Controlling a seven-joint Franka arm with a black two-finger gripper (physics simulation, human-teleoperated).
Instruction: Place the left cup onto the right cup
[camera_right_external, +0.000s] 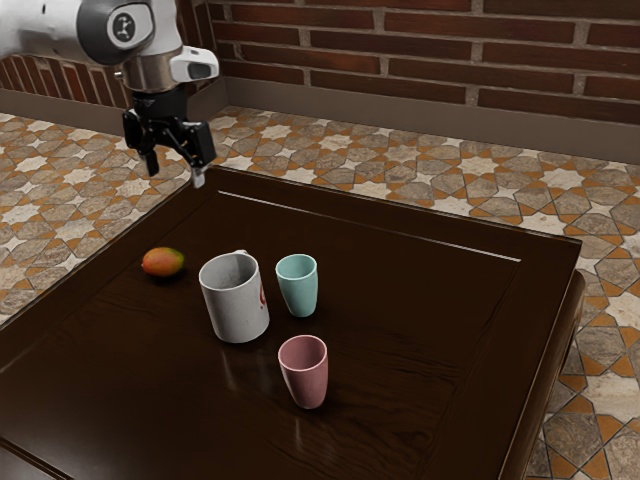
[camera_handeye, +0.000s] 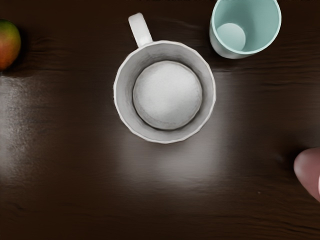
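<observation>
— Exterior view first: how do the jaws stand?
— Apart and empty. The gripper (camera_right_external: 176, 168) hangs high over the white mug, well above the cups.
— Which one do we lift?
— I'd judge the teal cup (camera_right_external: 297, 284), just beside the white mug (camera_right_external: 234, 297); the pink cup (camera_right_external: 303, 370) stands nearer the camera. It's upright, mouth up, long axis vertical. It's probably light, rigid and smooth-walled, so pinch its wall near the rim.
</observation>
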